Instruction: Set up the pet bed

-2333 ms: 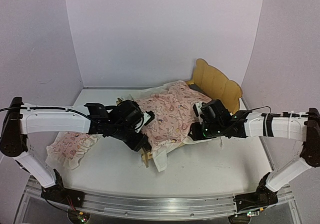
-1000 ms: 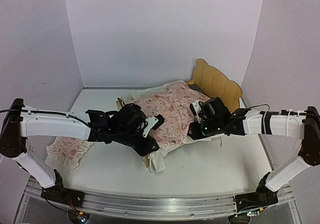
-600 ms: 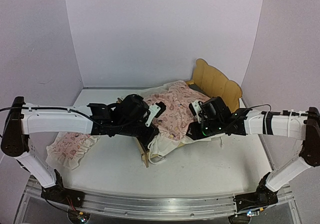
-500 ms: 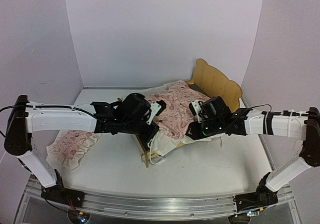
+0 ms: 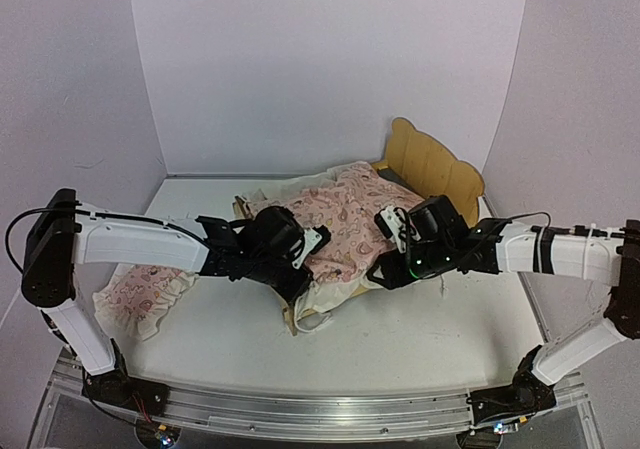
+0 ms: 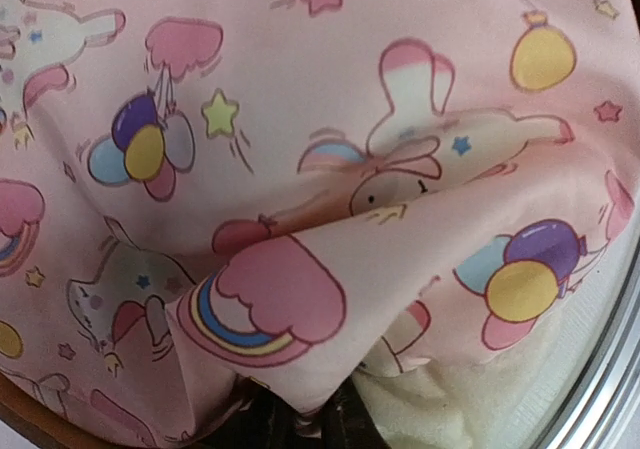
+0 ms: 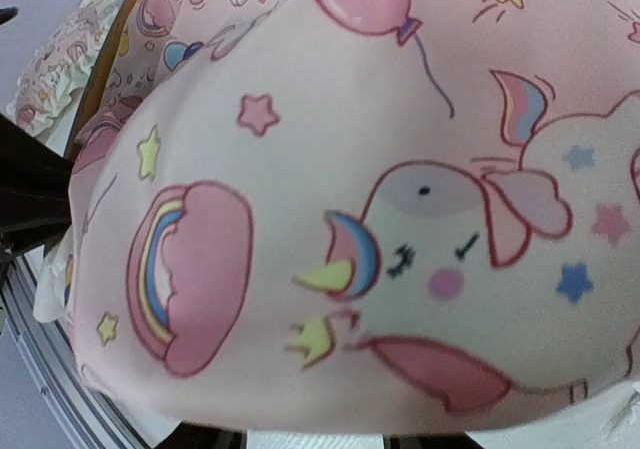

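The pet bed shows in the top view by its wavy plywood headboard [image 5: 432, 164] and a bit of the foot rail [image 5: 291, 318]. The pink patterned blanket [image 5: 340, 219] covers most of it. A sliver of dark mattress [image 5: 393, 175] shows by the headboard. My left gripper [image 5: 302, 272] is at the blanket's near foot corner, shut on a fold of blanket [image 6: 290, 309]; its dark fingertips [image 6: 262, 429] show under the cloth. My right gripper [image 5: 385, 269] is at the blanket's near side edge; the blanket [image 7: 380, 219] fills its view and hides all but the tips of the fingers.
The small pink ruffled pillow [image 5: 140, 294] lies on the table at the left, under my left arm. White walls enclose the back and sides. A metal rail [image 5: 320, 414] runs along the near edge.
My left gripper swung from the hanging blanket corner up over the bed's foot and back down to its near edge, gathering the drooping cloth. My right gripper shifted slightly forward, still at the blanket.
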Controlling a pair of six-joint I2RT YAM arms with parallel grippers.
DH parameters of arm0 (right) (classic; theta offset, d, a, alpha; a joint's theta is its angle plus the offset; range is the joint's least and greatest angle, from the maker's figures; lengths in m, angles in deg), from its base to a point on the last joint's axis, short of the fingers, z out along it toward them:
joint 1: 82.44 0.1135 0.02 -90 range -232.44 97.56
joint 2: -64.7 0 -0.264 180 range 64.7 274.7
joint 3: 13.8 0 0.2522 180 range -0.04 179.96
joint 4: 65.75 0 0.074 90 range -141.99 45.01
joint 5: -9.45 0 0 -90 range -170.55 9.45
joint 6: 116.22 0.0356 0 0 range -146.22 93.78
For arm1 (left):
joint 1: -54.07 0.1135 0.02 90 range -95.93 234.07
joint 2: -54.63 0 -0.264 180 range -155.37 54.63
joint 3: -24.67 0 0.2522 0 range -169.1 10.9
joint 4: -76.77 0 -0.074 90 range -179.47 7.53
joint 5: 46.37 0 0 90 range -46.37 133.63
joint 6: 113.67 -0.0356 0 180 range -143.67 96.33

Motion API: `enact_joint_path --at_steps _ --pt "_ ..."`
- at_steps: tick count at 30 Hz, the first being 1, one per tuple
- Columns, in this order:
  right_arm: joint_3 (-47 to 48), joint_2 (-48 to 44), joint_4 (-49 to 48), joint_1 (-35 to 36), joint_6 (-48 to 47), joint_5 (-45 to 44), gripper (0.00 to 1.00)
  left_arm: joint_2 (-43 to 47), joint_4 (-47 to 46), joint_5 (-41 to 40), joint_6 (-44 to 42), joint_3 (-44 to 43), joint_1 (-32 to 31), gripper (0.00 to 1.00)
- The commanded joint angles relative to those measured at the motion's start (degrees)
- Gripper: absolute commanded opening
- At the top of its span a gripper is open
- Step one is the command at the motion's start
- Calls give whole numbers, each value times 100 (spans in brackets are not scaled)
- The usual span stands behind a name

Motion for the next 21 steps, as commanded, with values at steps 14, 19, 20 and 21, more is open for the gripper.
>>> enact_joint_path --at_steps 14,19,20,21 --pt "489 -540 693 -2 -1069 22 50 1765 1434 50 2901 215 633 63" --pt "418 -730 693 77 -1076 239 50 1485 1038 1008 4666 659 1138 45" --pt "373 -767 688 107 -1073 282 50 1401 879 1086 4895 638 1132 47" --pt "329 -795 678 144 -1064 294 50 1297 703 1182 5037 615 1136 48"
